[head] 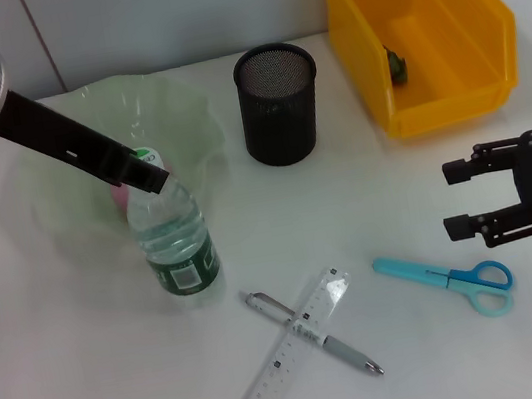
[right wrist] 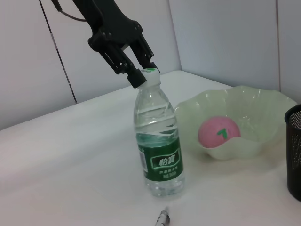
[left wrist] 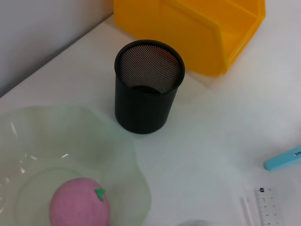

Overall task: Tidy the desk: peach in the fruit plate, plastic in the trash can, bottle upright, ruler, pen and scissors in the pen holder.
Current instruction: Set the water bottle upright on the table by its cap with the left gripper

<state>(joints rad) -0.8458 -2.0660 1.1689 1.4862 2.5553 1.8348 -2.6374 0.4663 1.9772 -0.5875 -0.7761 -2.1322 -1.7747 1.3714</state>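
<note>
Pink peach (head: 120, 194) lies in the plate (head: 183, 121); bottle (head: 173, 239) stands, left gripper (right wrist: 141, 70) closed on its cap. Ruler (head: 295, 349), pen (head: 312, 332), scissors (head: 446, 279) remain lower centre; right gripper (head: 460, 199) gapes empty.

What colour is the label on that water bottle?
Green with white writing, on the bottle's label; the right wrist view shows it best.

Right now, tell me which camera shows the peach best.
The left wrist view: the peach lies whole and close in the green plate. The right wrist view shows it farther off; in the head view the left arm and bottle mostly hide it.
</note>
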